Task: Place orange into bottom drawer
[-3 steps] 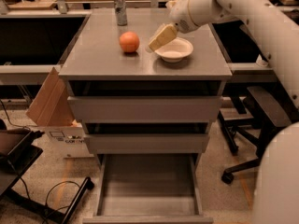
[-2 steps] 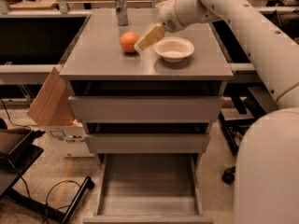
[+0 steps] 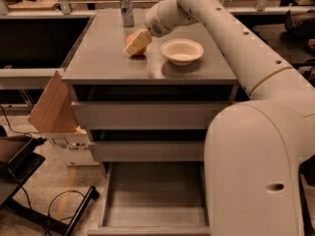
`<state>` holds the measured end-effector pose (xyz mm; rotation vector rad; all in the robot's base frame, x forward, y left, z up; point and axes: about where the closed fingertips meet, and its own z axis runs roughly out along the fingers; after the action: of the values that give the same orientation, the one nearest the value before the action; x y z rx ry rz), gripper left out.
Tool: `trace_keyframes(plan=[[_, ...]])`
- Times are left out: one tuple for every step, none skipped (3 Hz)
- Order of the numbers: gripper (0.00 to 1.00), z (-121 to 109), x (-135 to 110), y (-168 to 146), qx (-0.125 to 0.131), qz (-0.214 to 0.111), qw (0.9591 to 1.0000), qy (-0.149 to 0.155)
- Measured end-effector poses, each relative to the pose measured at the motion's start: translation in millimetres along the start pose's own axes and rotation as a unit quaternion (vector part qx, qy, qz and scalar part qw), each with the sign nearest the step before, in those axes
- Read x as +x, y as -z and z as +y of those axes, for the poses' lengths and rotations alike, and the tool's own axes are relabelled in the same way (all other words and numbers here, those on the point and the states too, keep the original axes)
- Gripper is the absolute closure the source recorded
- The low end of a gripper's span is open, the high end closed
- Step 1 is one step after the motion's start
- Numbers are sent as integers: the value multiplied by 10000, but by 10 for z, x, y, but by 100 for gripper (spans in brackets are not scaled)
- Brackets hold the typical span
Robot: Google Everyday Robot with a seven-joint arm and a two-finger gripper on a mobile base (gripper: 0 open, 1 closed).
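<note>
Reaches in from the right over the table (image 3: pixel 108 63), hand (image 3: pixel 135 44) at the orange (image 3: pixel 130 37). Cannot tell whether clamped on the fruit or not. Has the orange on the table, left of the white bowl (image 3: pixel 196 46), nearer than the can (image 3: pixel 127 9). Shows the bottom drawer (image 3: pixel 152 195) pulled open, low and near.

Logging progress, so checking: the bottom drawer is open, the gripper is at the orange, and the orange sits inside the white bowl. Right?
Not quite. The camera view shows the orange on the cabinet top, beside the white bowl, not in it. The gripper is at the orange and the bottom drawer is open.
</note>
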<state>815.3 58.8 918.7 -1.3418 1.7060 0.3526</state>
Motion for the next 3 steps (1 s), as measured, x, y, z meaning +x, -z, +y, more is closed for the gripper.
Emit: trace_keyframes(plan=[[0,-47,60,-279,-46,90,9998,-181],[19,-157,267,-469,-6,340,9987,-391],[43,-217,380,-535,28,488,9976,-492]])
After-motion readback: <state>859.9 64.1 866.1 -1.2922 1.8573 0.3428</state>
